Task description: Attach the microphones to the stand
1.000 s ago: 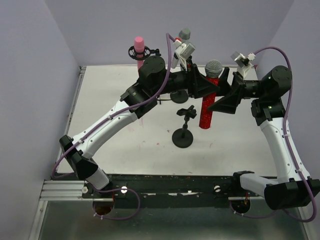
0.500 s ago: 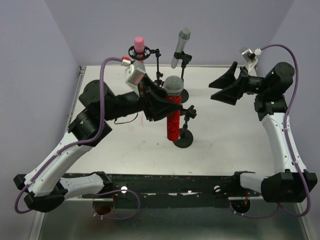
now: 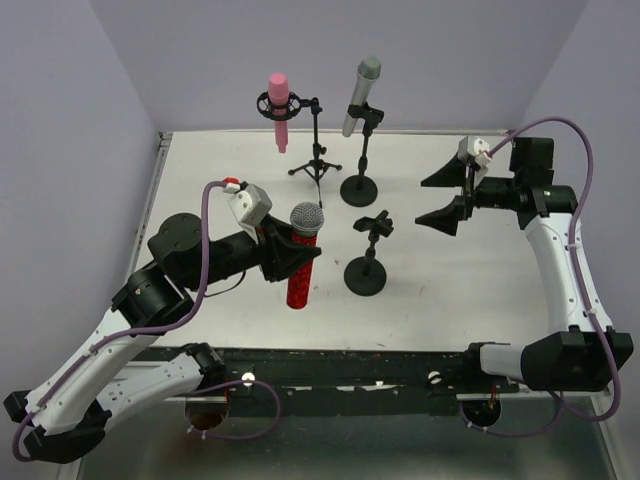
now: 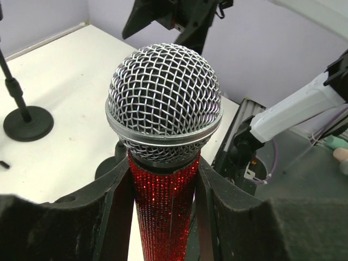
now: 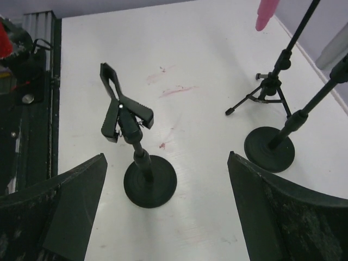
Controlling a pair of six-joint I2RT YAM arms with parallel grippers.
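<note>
My left gripper (image 3: 288, 256) is shut on the glossy red microphone (image 3: 302, 262) and holds it upright above the table, left of an empty round-base clip stand (image 3: 367, 254). In the left wrist view the red body (image 4: 163, 212) sits between my fingers (image 4: 111, 212) under its silver mesh head (image 4: 164, 98). The pink microphone (image 3: 278, 108) hangs in a tripod stand's shock mount at the back. The silver-grey microphone (image 3: 360, 92) sits in the clip of a second round-base stand (image 3: 359, 185). My right gripper (image 3: 440, 200) is open and empty, right of the empty stand (image 5: 136, 147).
The tripod stand (image 3: 315, 150) stands at the back middle; its legs show in the right wrist view (image 5: 266, 92). A metal rail (image 3: 120, 380) runs along the table's near edge. Purple walls close the left, back and right sides.
My left arm has pulled back toward the near left, carrying the red microphone away from the empty stand and lower. My right gripper has dropped slightly and stayed wide open toward that stand.
</note>
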